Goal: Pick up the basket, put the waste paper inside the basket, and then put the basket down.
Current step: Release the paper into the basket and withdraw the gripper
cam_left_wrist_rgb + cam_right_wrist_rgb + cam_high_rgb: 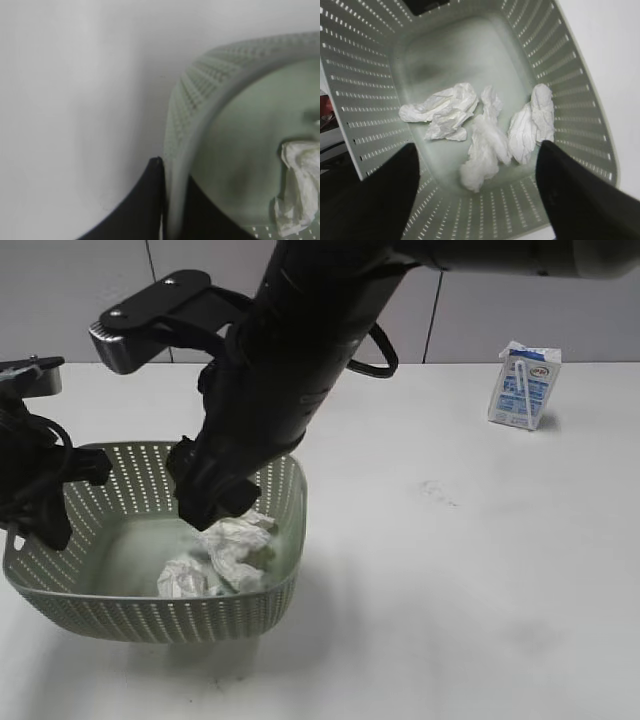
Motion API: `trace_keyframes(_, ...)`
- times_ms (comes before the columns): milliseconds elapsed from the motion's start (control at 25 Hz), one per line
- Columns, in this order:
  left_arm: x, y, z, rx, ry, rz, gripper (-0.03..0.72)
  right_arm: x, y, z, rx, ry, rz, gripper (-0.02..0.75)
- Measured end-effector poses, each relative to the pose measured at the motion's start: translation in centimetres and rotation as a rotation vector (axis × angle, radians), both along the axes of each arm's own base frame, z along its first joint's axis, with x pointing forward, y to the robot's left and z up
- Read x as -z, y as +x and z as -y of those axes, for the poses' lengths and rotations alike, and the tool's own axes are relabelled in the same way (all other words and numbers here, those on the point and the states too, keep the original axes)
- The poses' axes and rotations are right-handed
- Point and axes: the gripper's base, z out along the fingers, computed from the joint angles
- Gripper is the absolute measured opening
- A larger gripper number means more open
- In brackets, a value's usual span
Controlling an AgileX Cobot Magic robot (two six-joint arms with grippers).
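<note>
The pale sage-green slotted basket (285,540) hangs tilted a little above the white table at the left. My left gripper (40,525) is shut on its left rim; the left wrist view shows the wall (200,100) pinched between the fingers (172,200). Three crumpled white wads of waste paper (225,555) lie on the basket floor, also in the right wrist view (485,135). My right gripper (215,495) is over the basket, open and empty, its fingers (477,170) spread above the wads inside the basket (365,80).
A blue-and-white drink carton (524,386) stands at the back right of the table (450,570). A grey panelled wall runs behind the table. The right arm's thick dark body crosses from top right over the basket.
</note>
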Motion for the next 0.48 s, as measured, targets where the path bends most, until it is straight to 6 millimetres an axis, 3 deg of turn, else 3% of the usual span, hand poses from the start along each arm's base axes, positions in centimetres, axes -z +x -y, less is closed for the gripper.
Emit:
trace_keyframes(120,0.0,0.0,0.0,0.000,0.000,0.000,0.006,-0.2,0.4,0.2,0.049,-0.027,0.019,0.603)
trace_keyframes(280,0.0,0.0,0.0,0.001,0.002,0.001,0.006,-1.9,2.9,1.8,0.190,-0.059,0.058,0.603)
trace_keyframes(360,0.0,0.0,0.0,0.002,0.002,0.002,0.006,-3.2,5.1,3.8,0.271,-0.072,0.056,0.601)
trace_keyframes(480,-0.5,0.5,0.1,0.001,-0.005,0.021,0.006,-4.6,8.8,8.5,0.412,-0.109,0.025,0.595)
